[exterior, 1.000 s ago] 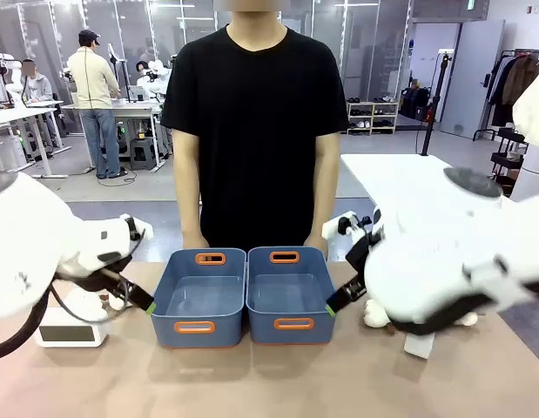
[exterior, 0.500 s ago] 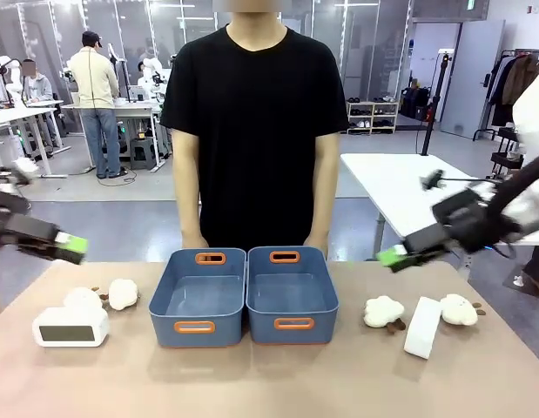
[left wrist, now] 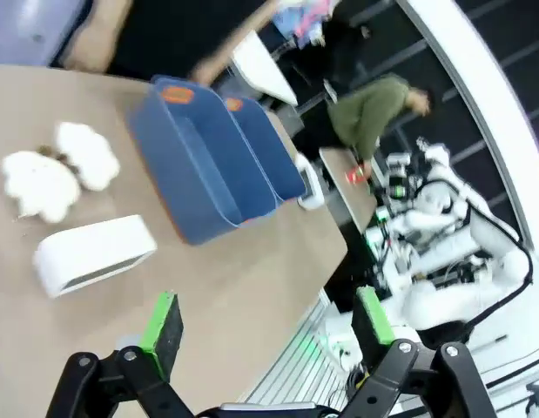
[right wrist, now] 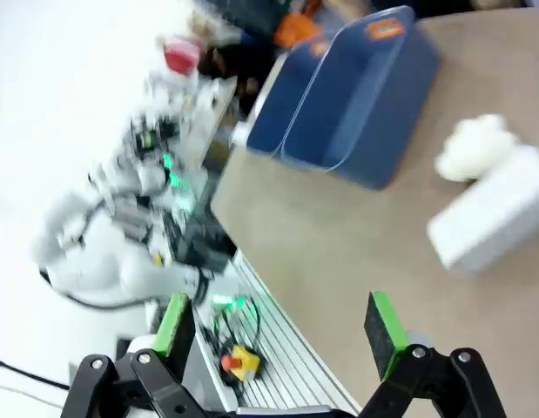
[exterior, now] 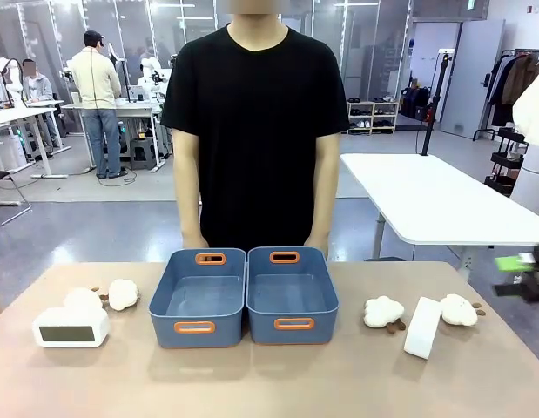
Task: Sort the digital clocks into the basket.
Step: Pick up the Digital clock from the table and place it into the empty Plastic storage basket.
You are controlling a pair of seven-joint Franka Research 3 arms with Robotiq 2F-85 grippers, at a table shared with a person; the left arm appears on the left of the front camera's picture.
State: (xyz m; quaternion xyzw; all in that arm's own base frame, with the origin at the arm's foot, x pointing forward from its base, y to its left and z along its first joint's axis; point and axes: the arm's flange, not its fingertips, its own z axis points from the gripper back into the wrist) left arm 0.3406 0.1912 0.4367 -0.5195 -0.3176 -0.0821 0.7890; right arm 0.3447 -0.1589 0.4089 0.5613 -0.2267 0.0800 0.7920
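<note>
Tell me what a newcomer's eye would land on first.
Two orange-handled blue baskets sit side by side at the middle of the table, before a person in black. One digital clock lies at the left end, a second clock lies lengthwise at the right, each beside fluffy plush toys.

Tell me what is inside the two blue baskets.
Bare blue floors show in the left basket and the right basket; nothing lies on them. Each near wall hides a strip of floor. The left clock and right clock sit outside.
</note>
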